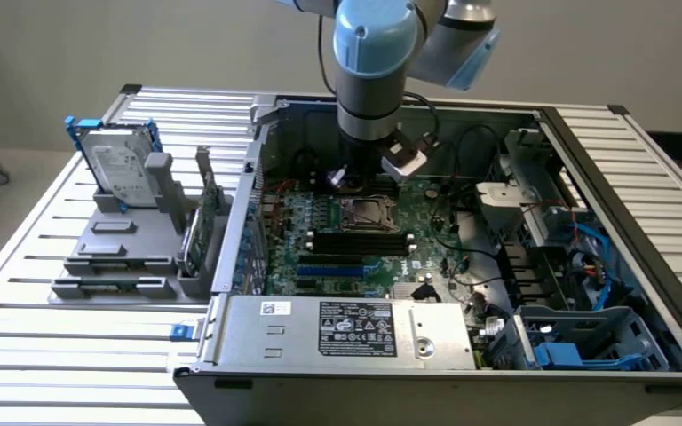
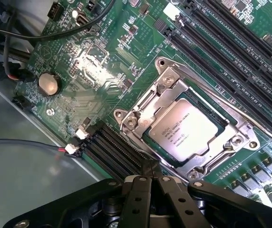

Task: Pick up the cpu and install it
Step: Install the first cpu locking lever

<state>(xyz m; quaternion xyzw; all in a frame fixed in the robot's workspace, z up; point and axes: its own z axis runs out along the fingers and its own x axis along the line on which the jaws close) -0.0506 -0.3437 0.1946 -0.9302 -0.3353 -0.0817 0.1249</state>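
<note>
Gripper (image 2: 150, 166) clenched, my tips pressed together, nothing between them. Cpu (image 2: 191, 132) just ahead of tips, not touching. It lies flat inside metal socket frame (image 2: 137, 114) on motherboard (image 2: 86, 71), silvery printed top up. Dark memory slots (image 2: 108, 145) right beside tips. Coin battery (image 2: 49, 83) farther off. I hover low inside open computer case (image 1: 436, 395).

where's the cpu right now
In the wrist view the cpu lies flat in the metal-framed motherboard socket, between rows of black memory slots; mid-case in the exterior view, under the arm.
</note>
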